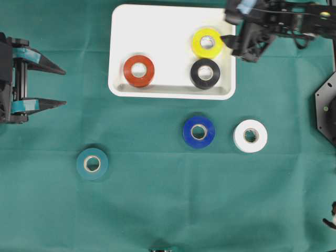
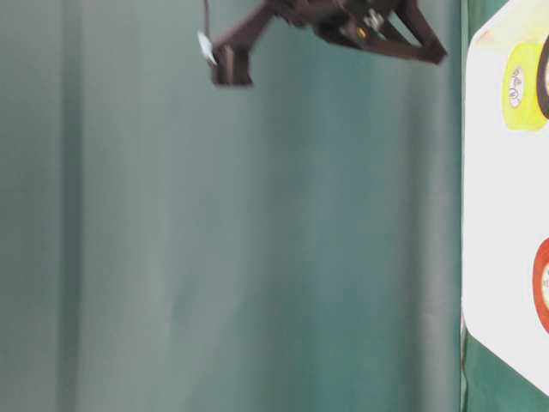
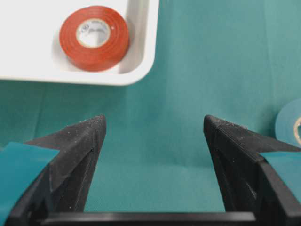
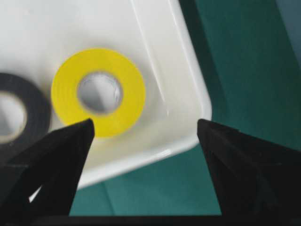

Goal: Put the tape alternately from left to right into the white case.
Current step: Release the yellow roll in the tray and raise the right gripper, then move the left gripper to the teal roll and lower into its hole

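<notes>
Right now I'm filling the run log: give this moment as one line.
in white case: red roll, black roll, yellow roll | on cloth: teal roll, blue roll, white roll | both end effectors open, empty

Table cover (image 1: 157, 210): green cloth, matt, softly creased below the white case.
White case (image 1: 168, 31): smooth white plastic, glossy, light glinting off its rim.
Yellow roll (image 1: 207, 43): inside the white case, shiny vinyl-looking tape, pale paper-like core.
Black roll (image 1: 205, 73): inside the white case, sleek, faint sheen.
Red roll (image 3: 94, 37): inside the white case, smooth, mild gloss, printed pale core.
Blue roll (image 1: 198, 132): just below the white case, smooth, slight gloss.
White roll (image 1: 250, 136): below the white case's right corner, smooth.
Teal roll (image 1: 92, 164): well below-left of the white case, duller.
Left gripper (image 3: 155, 127): matt black plastic, grainy, dusty; teal tape on its fingers.
Right gripper (image 4: 146, 127): matt black plastic.
</notes>
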Robot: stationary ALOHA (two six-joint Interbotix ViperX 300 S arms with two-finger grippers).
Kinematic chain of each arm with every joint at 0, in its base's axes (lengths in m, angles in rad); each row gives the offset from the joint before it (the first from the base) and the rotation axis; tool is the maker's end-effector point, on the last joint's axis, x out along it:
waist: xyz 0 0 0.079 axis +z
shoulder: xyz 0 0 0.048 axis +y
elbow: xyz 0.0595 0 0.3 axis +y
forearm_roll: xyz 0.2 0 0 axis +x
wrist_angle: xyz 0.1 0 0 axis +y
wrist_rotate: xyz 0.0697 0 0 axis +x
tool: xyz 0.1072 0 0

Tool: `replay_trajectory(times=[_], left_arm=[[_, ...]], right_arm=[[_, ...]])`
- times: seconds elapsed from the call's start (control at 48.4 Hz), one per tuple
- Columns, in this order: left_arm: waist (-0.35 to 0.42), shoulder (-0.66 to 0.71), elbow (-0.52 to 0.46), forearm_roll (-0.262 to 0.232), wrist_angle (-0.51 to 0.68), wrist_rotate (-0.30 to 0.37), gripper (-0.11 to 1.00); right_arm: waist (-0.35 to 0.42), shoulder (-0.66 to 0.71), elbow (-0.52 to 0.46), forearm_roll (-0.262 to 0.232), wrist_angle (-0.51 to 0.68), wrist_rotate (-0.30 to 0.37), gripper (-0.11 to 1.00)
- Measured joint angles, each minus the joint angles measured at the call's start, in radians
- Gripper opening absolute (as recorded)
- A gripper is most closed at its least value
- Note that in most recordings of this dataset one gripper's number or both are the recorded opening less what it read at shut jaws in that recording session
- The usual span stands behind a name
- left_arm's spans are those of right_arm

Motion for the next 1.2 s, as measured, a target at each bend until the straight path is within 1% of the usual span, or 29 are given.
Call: replay_trajectory(times=[0.124, 0.269, 0.62, 0.724, 0.869, 1.034, 1.2], left_arm=[[0.0, -0.025, 0.006, 0.002, -0.002, 0.003, 0.8], [0.0, -0.046, 0.014, 0.002, -0.002, 0.003, 0.8], [0.0, -0.054, 0.018, 0.0, -0.002, 0.002, 0.8], [0.0, -0.054, 0.018, 0.002, -0.002, 0.002, 0.8], [0.0, -0.052, 0.018, 0.002, -0.002, 0.002, 0.8], [0.0, -0.054, 0.018, 0.0, -0.002, 0.0, 0.8], [0.0, -0.054, 0.018, 0.0, -0.002, 0.0, 0.8]], right_arm=[[-0.002, -0.089, 0.069, 0.002, -0.014, 0.005, 0.6], [0.0, -0.163, 0.121, 0.002, -0.015, 0.008, 0.6], [0.0, -0.262, 0.193, 0.002, -0.02, 0.011, 0.6], [0.005, -0.284, 0.207, 0.009, -0.028, 0.014, 0.59], [0.072, -0.345, 0.235, 0.029, -0.075, 0.014, 0.59], [0.206, -0.449, 0.299, 0.035, -0.186, 0.014, 0.59], [0.331, -0.546, 0.371, 0.035, -0.239, 0.014, 0.59]])
